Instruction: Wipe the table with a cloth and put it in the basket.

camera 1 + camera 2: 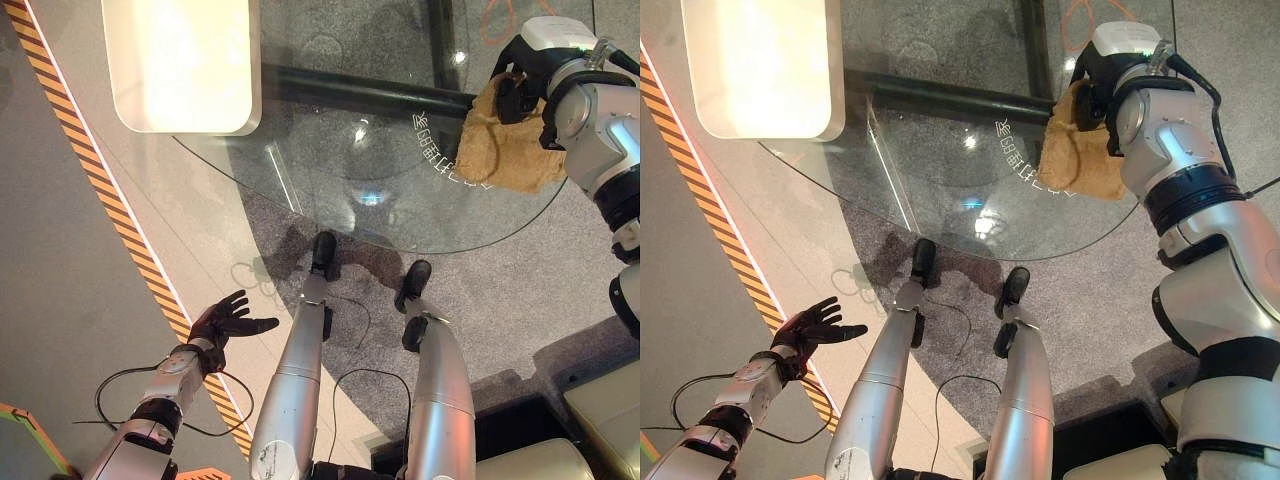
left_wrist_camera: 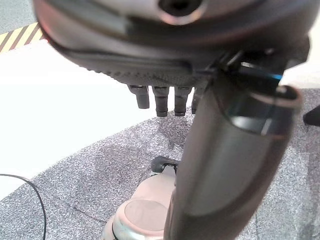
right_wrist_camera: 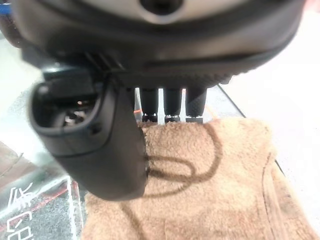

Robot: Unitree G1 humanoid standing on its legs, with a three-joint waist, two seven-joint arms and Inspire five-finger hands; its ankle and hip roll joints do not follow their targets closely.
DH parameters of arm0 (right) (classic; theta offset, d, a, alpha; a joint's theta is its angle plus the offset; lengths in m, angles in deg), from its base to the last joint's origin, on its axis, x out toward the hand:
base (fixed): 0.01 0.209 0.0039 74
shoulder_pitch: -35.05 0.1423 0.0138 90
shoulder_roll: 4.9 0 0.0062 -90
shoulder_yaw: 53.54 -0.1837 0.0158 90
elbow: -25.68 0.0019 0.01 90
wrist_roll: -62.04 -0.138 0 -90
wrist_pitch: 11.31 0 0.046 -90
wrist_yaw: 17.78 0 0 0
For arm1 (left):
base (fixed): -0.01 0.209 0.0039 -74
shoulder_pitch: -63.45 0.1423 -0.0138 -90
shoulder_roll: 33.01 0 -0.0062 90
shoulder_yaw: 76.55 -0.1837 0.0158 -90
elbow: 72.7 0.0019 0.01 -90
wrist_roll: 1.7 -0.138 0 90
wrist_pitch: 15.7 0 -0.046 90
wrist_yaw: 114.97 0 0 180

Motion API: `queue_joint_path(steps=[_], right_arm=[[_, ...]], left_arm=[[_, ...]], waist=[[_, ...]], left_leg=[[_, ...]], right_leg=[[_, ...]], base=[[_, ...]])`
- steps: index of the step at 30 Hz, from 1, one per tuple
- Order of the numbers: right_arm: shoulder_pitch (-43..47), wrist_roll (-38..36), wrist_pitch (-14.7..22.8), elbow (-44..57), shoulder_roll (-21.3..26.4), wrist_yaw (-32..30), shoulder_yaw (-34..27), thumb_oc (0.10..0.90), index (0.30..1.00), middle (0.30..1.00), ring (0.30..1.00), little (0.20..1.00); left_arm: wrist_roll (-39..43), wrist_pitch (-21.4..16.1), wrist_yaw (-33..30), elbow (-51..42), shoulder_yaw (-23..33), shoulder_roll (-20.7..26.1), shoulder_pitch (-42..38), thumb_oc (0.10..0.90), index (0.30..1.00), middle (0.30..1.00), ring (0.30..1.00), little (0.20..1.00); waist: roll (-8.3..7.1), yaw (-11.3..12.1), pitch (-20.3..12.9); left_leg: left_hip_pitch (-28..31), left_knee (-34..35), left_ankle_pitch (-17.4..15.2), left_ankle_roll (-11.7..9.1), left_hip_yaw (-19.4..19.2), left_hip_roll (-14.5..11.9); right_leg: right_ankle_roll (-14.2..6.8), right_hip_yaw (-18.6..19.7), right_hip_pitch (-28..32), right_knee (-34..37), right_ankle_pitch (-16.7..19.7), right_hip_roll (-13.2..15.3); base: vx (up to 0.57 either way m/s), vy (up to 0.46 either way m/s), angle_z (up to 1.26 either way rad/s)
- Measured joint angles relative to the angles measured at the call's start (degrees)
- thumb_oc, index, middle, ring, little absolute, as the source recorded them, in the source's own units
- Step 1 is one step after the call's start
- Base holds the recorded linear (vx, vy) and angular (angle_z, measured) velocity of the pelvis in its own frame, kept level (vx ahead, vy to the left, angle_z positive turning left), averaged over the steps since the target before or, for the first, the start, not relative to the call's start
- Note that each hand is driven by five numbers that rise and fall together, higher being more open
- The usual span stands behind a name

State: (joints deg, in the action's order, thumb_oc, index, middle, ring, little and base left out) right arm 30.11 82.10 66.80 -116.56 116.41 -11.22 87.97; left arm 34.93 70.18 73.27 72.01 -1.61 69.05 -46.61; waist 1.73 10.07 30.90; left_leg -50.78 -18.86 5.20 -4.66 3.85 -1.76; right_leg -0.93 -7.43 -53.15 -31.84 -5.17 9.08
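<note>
A: Tan terry cloth (image 3: pixel 210 185), rumpled, flat on round clear glass table (image 1: pixel 330 170), near right edge. Held in right hand (image 1: pixel 520 90).

B: Fingers?

A: Fingers (image 3: pixel 170 107) straight, tips down behind far edge of cloth, thumb (image 3: pixel 100 145) opposite them over the near part. Cloth held between thumb and fingers. Nothing curled round the fabric.

B: Step in hand?

A: Wiping, probably. For a good pass: keep the grip, keep even pressure through fingertips so cloth drags along instead of slipping out from under. Sweep inward from the rim, away from the edge, or cloth may slide off the glass.

B: Left hand?

A: Left hand (image 1: pixel 225 322) low, well apart from cloth, fingers spread and relaxed, holding nothing. Idle.

B: Basket?

A: Pale rounded rectangular container (image 1: pixel 185 65) past fingers, on far left part of table, well apart from cloth. Possibly the basket, can't confirm.
</note>
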Motion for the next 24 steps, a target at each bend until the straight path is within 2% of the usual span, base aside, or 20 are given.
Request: queue_joint_path(steps=[16,24], right_arm=[[-0.3,0.0,-0.3,3.2,-0.6,0.1,0.7,0.1,0.3,0.3,0.3,0.2],[-1.4,-0.5,-4.3,3.2,-4.7,-4.5,0.4,0.1,0.3,0.3,0.3,0.2]], left_arm=[[0.0,0.1,-0.1,-1.7,0.0,0.0,0.0,0.8,0.9,0.9,0.9,0.9],[0.0,0.0,-0.4,-1.7,-0.1,-0.6,0.0,0.8,0.9,0.9,0.9,0.9]], waist=[[0.13,-0.1,0.0],[0.68,-0.1,-0.1]], left_leg=[[0.9,1.9,1.1,-0.2,0.0,0.0],[1.7,3.3,1.5,-0.2,0.0,-0.1]], right_leg=[[0.0,-0.1,0.1,0.1,0.0,0.1],[0.1,0.0,0.3,0.3,0.1,0.1]], base=[[0.0,0.0,0.0],[0.0,0.016,0.0]])
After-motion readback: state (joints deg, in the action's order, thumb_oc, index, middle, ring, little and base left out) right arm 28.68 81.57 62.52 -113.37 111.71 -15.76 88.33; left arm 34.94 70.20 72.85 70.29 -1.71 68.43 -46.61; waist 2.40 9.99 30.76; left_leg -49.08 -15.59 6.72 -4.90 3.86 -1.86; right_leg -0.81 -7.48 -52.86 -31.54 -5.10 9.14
